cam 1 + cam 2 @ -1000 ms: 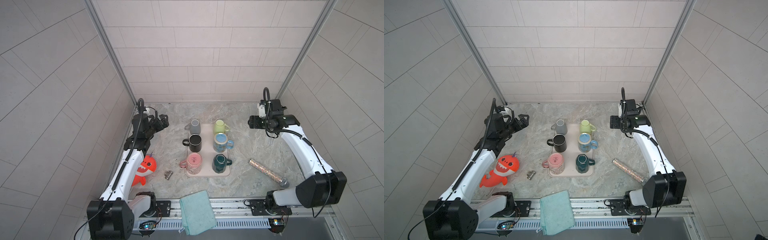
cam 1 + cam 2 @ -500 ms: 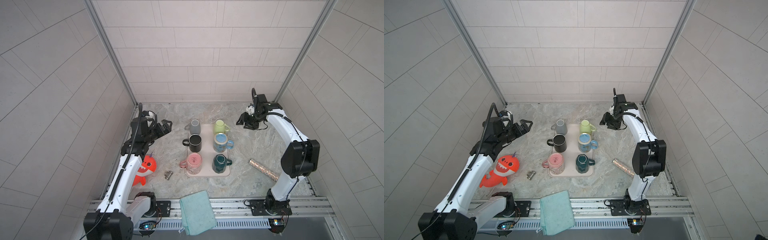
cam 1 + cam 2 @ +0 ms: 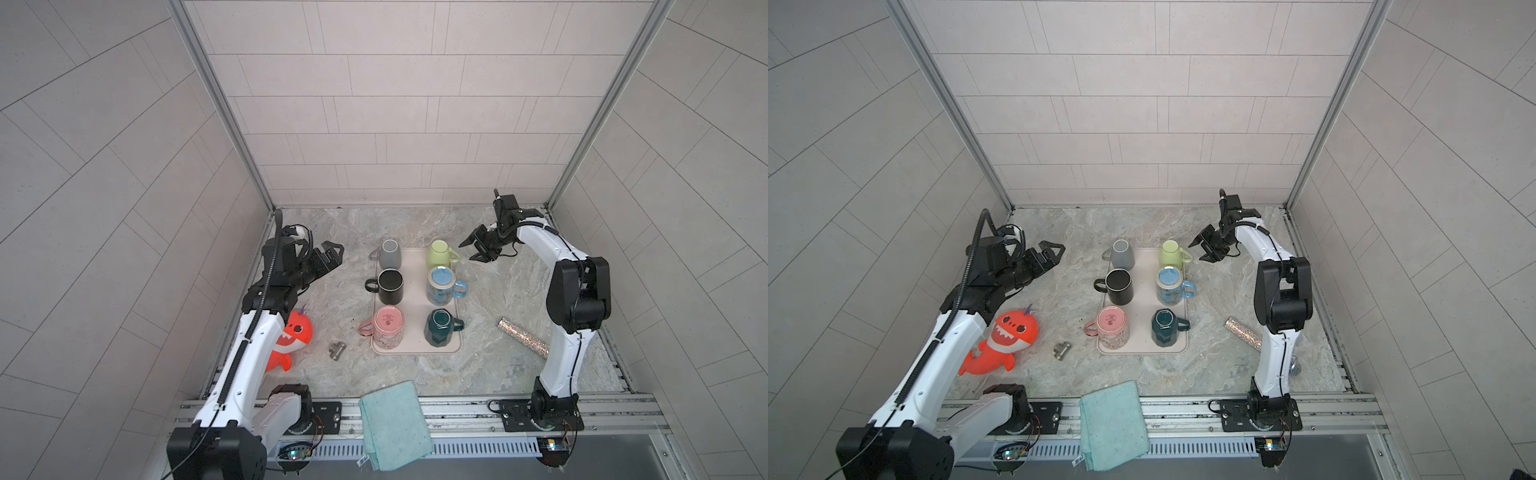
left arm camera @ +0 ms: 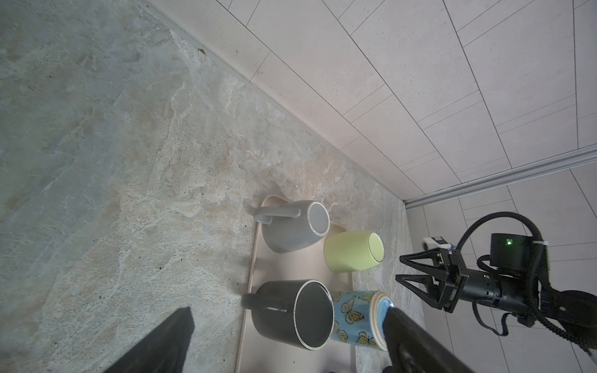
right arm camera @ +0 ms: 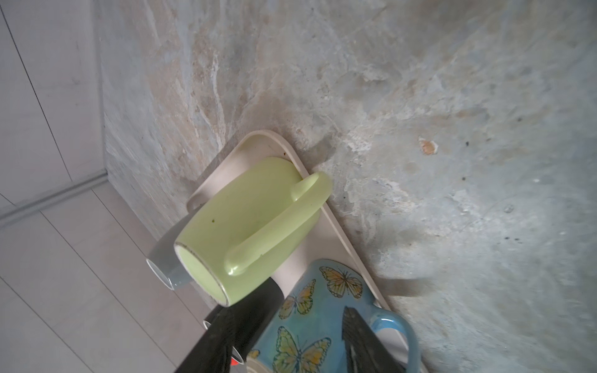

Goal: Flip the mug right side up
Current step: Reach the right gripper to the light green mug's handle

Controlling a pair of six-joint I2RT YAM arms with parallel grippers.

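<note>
The right gripper (image 3: 466,252) holds nothing, its jaws parted partway and the tips aimed toward nine o'clock in both top views. Just beside them in that direction stands the green mug (image 3: 439,253), mouth down and base up at the one o'clock corner of the tray (image 3: 415,291). Its long axis is vertical and its handle (image 3: 455,256) juts toward three o'clock, at those jaws. The left gripper (image 3: 337,257), jaws wide and empty, hangs off the tray's ten o'clock side, well apart, with the grey mug (image 3: 390,254) between. The right arm is nearer, so the grasp likely falls to it.
</note>
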